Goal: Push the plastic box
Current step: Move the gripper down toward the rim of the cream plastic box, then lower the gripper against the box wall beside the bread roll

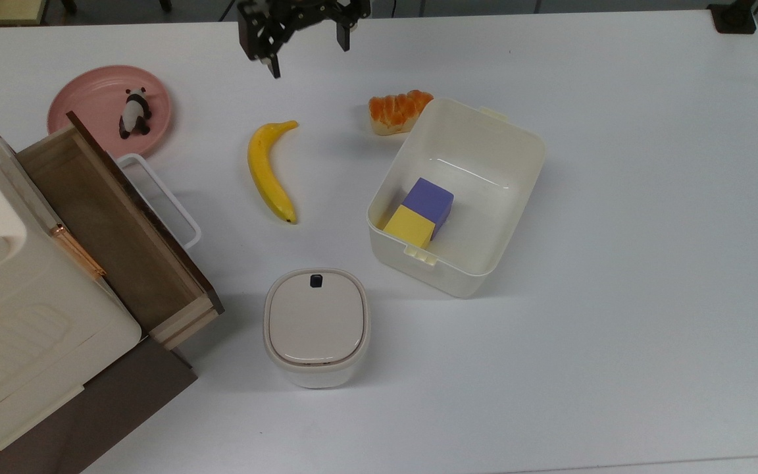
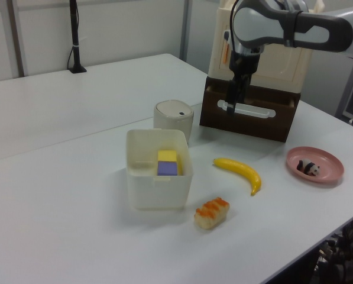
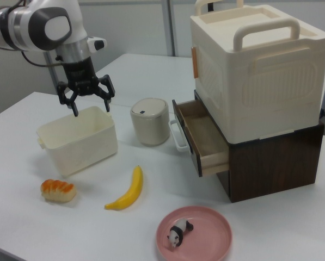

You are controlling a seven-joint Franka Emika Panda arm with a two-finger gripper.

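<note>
1. Black two-finger gripper is up in the air with its fingers spread wide and nothing between them, well apart from everything on the white table
2. The cream-white lidless rectangular plastic box sits mid-table, a purple cube and a yellow cube inside, an orange-glazed bread roll just beside one corner
3. Looks like the approach step to me, no contact yet
4. Next it'd need to drop down beside a box wall, steering clear of the long yellow banana and the roll, then shove
</note>
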